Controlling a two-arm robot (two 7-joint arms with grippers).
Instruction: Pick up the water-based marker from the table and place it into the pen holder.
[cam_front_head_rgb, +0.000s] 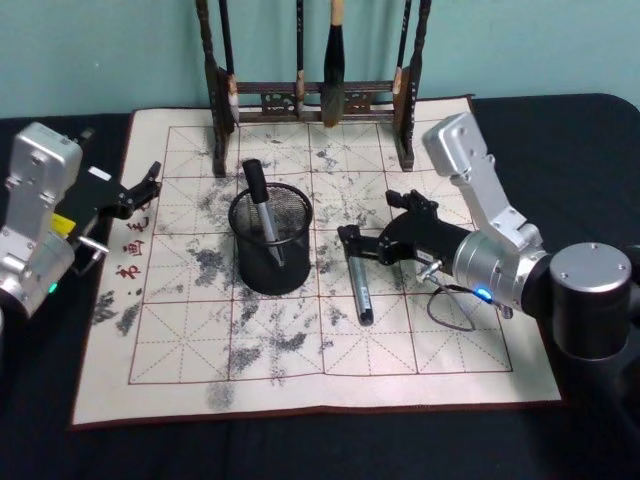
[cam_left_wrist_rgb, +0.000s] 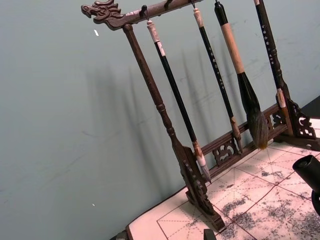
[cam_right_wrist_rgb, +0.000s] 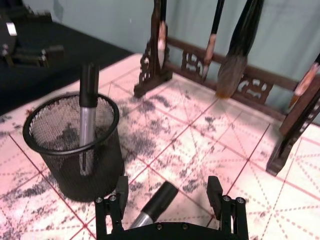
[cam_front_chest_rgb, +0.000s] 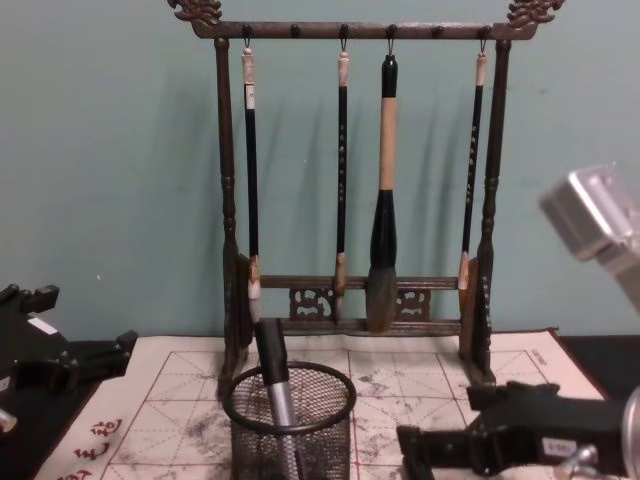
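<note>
A water-based marker with a black cap and silver barrel lies on the white felt mat of the table, right of the pen holder. My right gripper is open over the marker's cap end. In the right wrist view the marker lies between the fingers of that gripper, untouched. A second marker stands cap-up inside the black mesh pen holder. At the mat's left edge my left gripper rests open, away from both markers.
A tall bronze-coloured brush rack with several hanging brushes stands along the mat's far edge, just behind the holder. A thin cable loop lies by my right wrist. Dark tabletop surrounds the mat.
</note>
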